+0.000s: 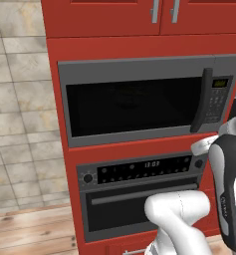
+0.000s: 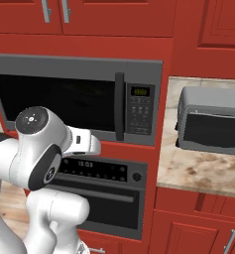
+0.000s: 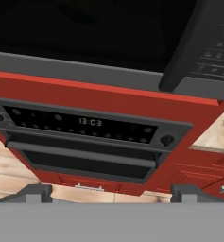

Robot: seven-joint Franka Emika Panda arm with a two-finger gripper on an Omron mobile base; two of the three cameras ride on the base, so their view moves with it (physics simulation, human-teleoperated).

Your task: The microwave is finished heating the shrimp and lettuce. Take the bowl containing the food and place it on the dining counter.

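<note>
The microwave (image 1: 139,107) (image 2: 64,99) is built into red cabinets, and its dark glass door is closed. A black bar handle (image 1: 205,99) (image 2: 120,106) (image 3: 189,47) runs down the door beside the button panel. The bowl, the shrimp and the lettuce are hidden behind the dark door. The dining counter is out of view. My gripper (image 3: 113,194) (image 2: 96,145) is open with nothing between its fingers. It hovers just below the microwave's lower edge, left of the handle's foot and in front of the red strip above the oven.
A black-fronted oven (image 1: 139,199) (image 2: 104,188) (image 3: 85,146) with a bar handle sits under the microwave. To the right, a smaller grey appliance (image 2: 213,121) stands on a marble counter (image 2: 198,171). A tiled wall (image 1: 15,99) and wooden floor (image 1: 30,229) lie to the left.
</note>
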